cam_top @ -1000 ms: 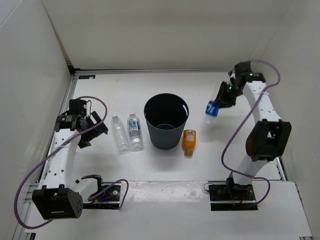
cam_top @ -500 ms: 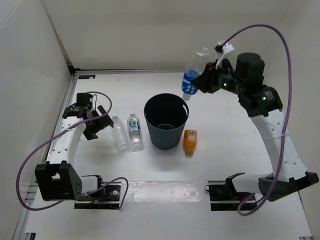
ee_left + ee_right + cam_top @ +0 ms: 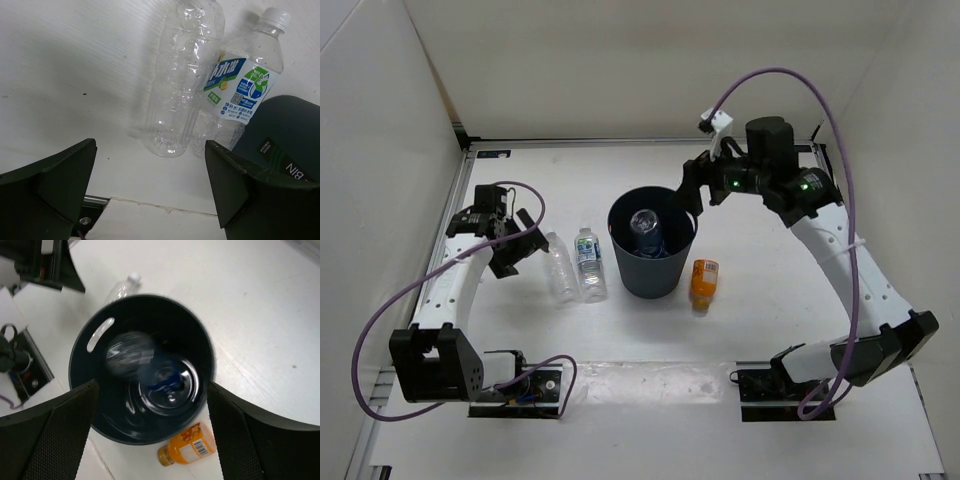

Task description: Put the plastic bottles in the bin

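Observation:
The dark grey-blue bin (image 3: 655,280) stands mid-table. A clear bottle with a blue label (image 3: 645,228) is inside it, blurred in the right wrist view as the bottle (image 3: 134,356). My right gripper (image 3: 692,195) hovers open over the bin's far right rim, holding nothing. A plain clear bottle (image 3: 558,268) and a labelled bottle (image 3: 588,262) lie side by side left of the bin. An orange bottle (image 3: 701,282) lies at its right. My left gripper (image 3: 515,250) is open, just left of the plain bottle (image 3: 185,75) and the labelled bottle (image 3: 240,85).
White walls enclose the table on the left, back and right. Both arm bases and their purple cables sit at the near edge. In the right wrist view the orange bottle (image 3: 187,450) lies close against the bin (image 3: 115,425).
My right gripper swung the blue-labelled bottle from the far right to over the bin and opened; the bottle now sits inside the bin. The left arm shifted slightly early on, then stayed.

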`<state>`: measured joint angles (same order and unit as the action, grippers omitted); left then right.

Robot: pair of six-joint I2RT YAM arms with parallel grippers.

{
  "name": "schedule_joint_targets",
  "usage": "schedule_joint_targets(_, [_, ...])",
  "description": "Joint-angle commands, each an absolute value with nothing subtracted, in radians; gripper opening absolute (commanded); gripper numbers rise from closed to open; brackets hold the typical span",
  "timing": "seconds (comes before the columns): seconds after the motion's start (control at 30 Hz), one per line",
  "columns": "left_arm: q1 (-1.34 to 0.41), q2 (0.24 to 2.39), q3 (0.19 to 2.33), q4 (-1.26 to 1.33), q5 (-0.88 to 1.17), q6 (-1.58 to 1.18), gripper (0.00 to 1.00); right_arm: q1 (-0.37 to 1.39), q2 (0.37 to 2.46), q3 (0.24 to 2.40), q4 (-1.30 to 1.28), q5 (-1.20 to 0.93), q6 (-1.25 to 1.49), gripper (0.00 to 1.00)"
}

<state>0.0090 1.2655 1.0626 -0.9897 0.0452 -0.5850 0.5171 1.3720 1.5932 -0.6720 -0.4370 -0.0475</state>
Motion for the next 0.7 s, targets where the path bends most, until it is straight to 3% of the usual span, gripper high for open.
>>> schedule_joint_targets(0.0, [-0.024, 1.22, 1.062, -0.963, 0.046, -0.601, 1.0, 0.459, 1.345, 1.706, -0.644, -0.443, -0.028, 0.9])
schedule_joint_targets(0.23, [-0.034, 1.151, 1.003, -0.91, 0.003, -0.583, 1.0, 0.206, 1.312, 1.761, -0.539, -0.449, 0.239, 0.9])
schedule_joint_targets(0.47, [-0.037, 1.051, 0.923, -0.831, -0.054, -0.542, 1.0, 0.011, 1.442, 1.77, -0.918, -0.442, 0.253, 0.9])
schedule_joint_targets(0.53, [-0.037, 1.054, 0.916, -0.844, -0.06, -0.546, 1.0, -0.06, 1.439, 1.649, -0.959, -0.551, 0.25, 0.9])
schedule_joint_targets(0.67, [-0.034, 1.074, 0.91, -0.864, -0.054, -0.555, 1.0, -0.083, 1.437, 1.485, -1.028, -0.512, 0.201, 0.9])
